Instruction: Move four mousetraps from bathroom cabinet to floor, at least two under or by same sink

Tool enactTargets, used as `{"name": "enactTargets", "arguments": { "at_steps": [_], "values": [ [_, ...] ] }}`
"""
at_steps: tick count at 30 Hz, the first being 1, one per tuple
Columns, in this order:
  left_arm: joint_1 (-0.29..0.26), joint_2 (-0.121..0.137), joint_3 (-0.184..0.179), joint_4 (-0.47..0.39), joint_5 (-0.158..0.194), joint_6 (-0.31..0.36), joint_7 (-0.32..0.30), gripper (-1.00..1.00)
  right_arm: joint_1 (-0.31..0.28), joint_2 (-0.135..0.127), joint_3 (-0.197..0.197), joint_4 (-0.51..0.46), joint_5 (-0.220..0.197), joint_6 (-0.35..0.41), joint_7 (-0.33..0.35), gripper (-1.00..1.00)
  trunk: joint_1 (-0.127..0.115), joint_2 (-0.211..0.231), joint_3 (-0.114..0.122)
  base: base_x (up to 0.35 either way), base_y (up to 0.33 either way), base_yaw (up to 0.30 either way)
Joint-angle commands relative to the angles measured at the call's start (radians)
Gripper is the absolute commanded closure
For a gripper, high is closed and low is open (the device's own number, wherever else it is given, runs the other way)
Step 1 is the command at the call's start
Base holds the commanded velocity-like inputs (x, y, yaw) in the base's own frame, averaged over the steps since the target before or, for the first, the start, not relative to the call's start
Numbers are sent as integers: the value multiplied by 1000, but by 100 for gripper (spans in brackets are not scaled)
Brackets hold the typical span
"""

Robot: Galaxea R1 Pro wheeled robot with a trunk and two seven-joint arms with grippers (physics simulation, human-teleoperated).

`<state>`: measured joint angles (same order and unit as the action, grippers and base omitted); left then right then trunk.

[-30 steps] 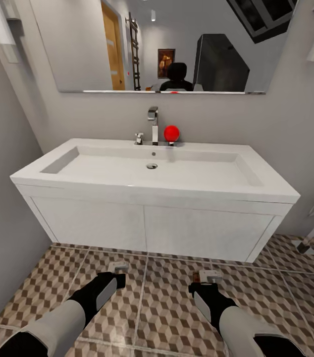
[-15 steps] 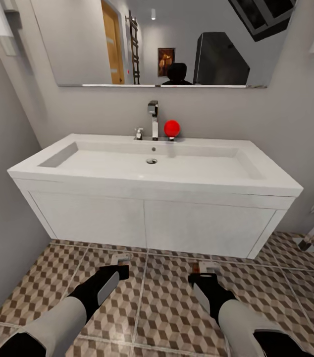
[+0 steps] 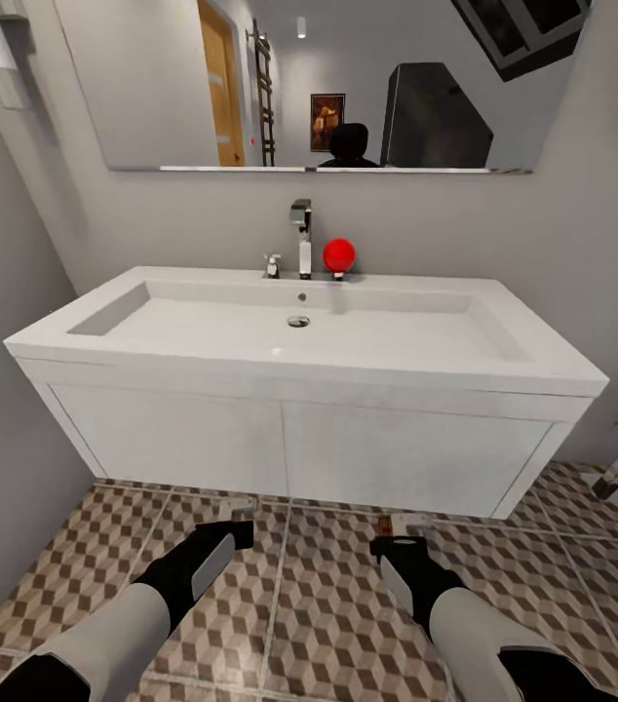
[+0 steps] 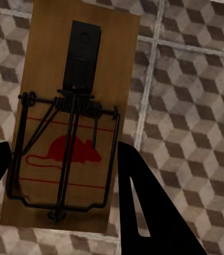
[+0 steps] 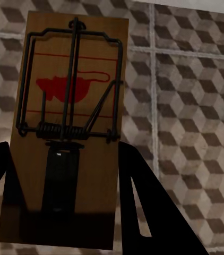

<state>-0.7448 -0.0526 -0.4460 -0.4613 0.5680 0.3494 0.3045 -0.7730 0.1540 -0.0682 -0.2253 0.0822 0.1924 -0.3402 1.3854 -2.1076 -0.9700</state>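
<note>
Vanity point(image 3: 289, 444) blocks ahead; open bathroom floor point(image 3: 319, 624) lies under both arms.

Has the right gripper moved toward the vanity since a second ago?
Cannot tell: the right gripper sits nearer the vanity, but the whole view shifted, so the camera moved.

You have one wooden mousetrap point(image 4: 64, 127) clamped in your left pincer point(image 3: 234, 531) and another point(image 5: 69, 133) in your right pincer point(image 3: 394, 539). Each bears a red mouse print and black wire, and hangs above the cube-patterned floor point(image 3: 328, 604) before the white sink point(image 3: 299, 336).

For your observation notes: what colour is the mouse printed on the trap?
Red, on the mousetrap, clearest in the left wrist view.
</note>
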Motion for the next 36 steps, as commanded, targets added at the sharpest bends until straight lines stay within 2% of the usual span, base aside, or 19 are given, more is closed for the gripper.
{"name": "enactTargets", "arguments": {
  "at_steps": [1,15,36],
  "values": [
    [-1,2,-8,-2,10,2,9,100,0,1,-7,0,5,5,0,100,0,0,-1,19,0,0],
    [-1,2,-8,-2,11,2,10,100,1,1,-7,3,5,5,0,100,0,0,-1,46,0,0],
    [-1,4,-6,1,13,2,8,100,1,1,-7,3,5,5,0,100,80,-147,-67,0,0,0]
  ]
}}
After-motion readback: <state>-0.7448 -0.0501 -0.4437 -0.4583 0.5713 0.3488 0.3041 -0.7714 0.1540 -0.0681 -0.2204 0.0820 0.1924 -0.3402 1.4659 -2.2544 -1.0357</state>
